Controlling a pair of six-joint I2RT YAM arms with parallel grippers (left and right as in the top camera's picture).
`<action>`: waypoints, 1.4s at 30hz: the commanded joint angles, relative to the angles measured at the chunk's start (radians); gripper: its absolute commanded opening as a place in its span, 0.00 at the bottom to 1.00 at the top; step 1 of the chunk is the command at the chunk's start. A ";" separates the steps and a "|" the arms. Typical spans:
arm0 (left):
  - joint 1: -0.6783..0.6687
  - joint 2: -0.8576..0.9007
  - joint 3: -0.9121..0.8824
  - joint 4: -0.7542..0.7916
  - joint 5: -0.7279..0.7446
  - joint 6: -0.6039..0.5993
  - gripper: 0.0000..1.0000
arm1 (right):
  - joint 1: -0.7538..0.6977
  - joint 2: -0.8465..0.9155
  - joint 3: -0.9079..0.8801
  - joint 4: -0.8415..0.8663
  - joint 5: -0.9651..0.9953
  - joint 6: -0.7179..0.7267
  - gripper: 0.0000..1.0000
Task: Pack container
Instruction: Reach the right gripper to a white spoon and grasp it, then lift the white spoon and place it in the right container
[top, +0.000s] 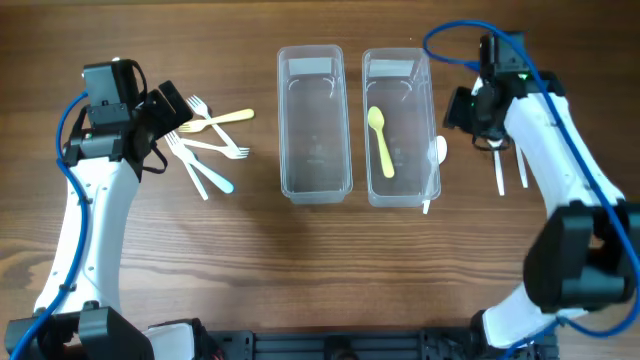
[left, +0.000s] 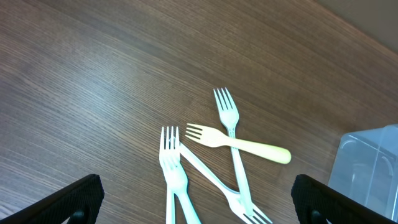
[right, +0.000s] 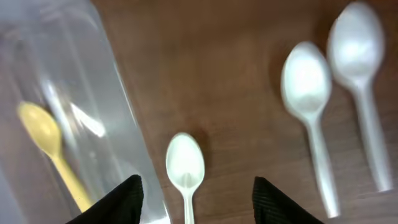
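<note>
Overhead view: mid-desk (top: 250, 260), left container (top: 314, 125) and right container (top: 400, 125) side by side, long walls nearly touching, with bare wood all round and wide room toward the near edge. Inside the right container, one yellow spoon (top: 381, 140) lying lengthwise. Left of the left container and well clear of its wall, a loose pile of forks (top: 210, 145), crossing one another. Left end effector (top: 168, 108) over the tine end of that pile, fingers (left: 74, 199) spread wide apart, gripping nothing; from the left wrist, forks ahead of and between them. Right end effector (top: 468, 110) just right of the right container, partly open and empty. From the right wrist, a white spoon (right: 185, 165) flat on the desk between the fingers, just beside the container wall; two more spoons (right: 311, 93) farther right, apart from it.
</note>
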 joint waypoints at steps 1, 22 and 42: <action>0.003 0.009 0.020 0.000 -0.016 0.020 1.00 | 0.010 0.069 -0.010 -0.029 -0.087 0.044 0.56; 0.003 0.009 0.020 0.007 -0.016 0.020 1.00 | 0.010 0.106 -0.245 0.129 -0.130 0.070 0.57; 0.003 0.009 0.020 0.008 -0.016 0.020 1.00 | 0.010 0.092 -0.291 0.193 0.119 0.110 0.05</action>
